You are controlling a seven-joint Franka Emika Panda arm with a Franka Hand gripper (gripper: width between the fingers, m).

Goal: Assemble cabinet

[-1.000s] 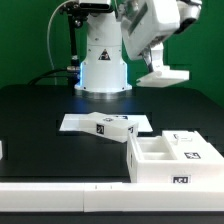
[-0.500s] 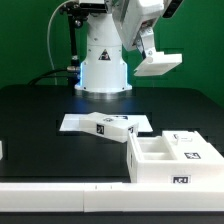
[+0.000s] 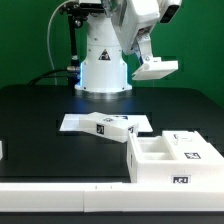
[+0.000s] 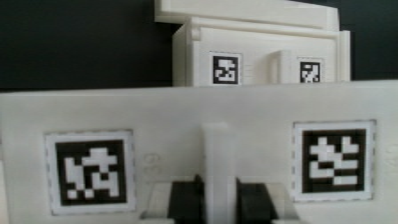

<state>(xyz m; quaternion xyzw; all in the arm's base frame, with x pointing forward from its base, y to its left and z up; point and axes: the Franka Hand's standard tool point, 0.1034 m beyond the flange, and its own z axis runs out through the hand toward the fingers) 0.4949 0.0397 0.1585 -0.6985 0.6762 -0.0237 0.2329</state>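
My gripper (image 3: 146, 52) hangs high at the back of the exterior view's right, shut on a flat white cabinet panel (image 3: 157, 69) held in the air. In the wrist view the panel (image 4: 160, 120) carries two tags, and my gripper (image 4: 215, 196) pinches its central ridge between dark fingers (image 4: 178, 200). The cabinet's box frame (image 3: 170, 160) rests on the table at the front right, with tags on it. Past the held panel the wrist view shows a white two-tag cabinet part (image 4: 258, 55). A small tagged block (image 3: 108, 125) lies mid-table.
The marker board (image 3: 75, 123) lies flat under the small block. The white domed robot base (image 3: 103, 65) stands at the back. A long white bar (image 3: 60, 190) runs along the table's front edge. The tabletop is black.
The wrist has turned and the held panel has risen a little and tilted, staying at the back right. The jaws stayed shut on it. Parts on the table have not moved.
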